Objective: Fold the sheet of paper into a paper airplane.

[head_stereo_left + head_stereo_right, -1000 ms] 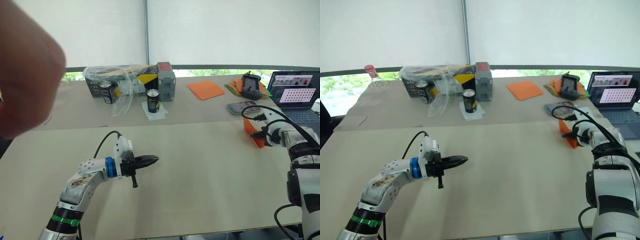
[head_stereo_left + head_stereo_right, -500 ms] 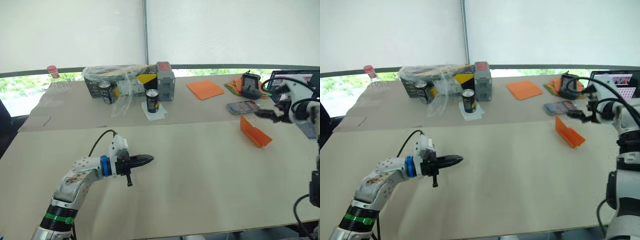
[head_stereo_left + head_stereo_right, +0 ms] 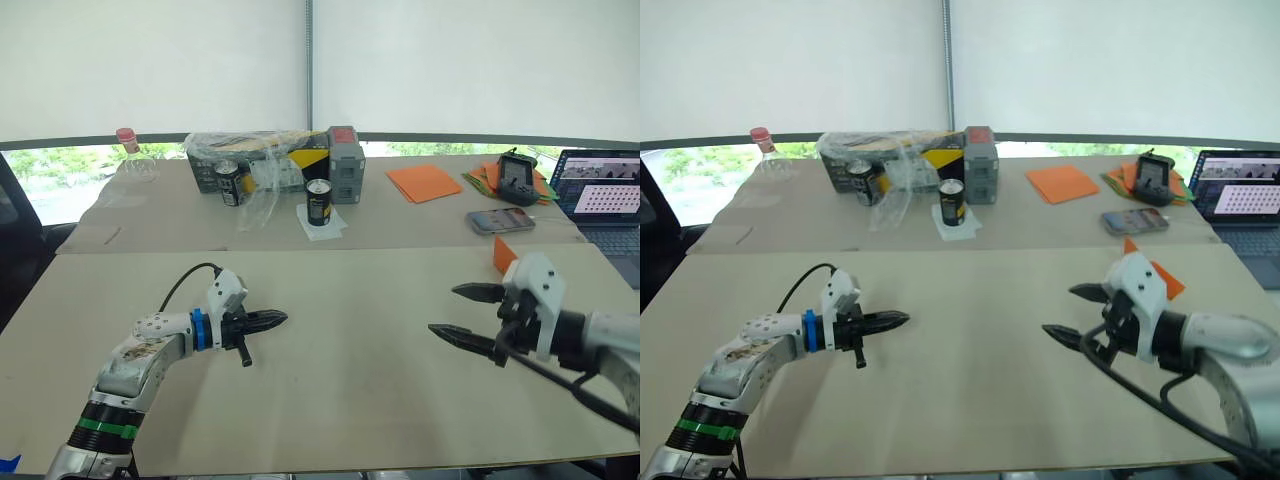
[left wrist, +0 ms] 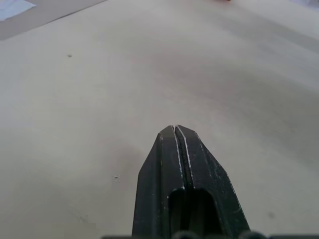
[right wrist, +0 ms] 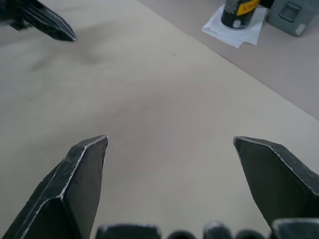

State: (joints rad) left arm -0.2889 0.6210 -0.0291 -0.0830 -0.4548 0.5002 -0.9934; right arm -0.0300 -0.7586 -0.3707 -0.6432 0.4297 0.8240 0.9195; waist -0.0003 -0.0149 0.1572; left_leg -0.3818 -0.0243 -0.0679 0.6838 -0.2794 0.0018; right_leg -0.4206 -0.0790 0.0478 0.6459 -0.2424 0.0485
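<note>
Table: right gripper newly central, empty

You face two beige tables set end to end, white roller blinds behind them, daylight and greenery along the window strip.

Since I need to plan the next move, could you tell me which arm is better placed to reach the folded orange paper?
The right. The right gripper has its jaws open, and the paper airplane lies just behind it. The left gripper is shut, far across the table.
</note>
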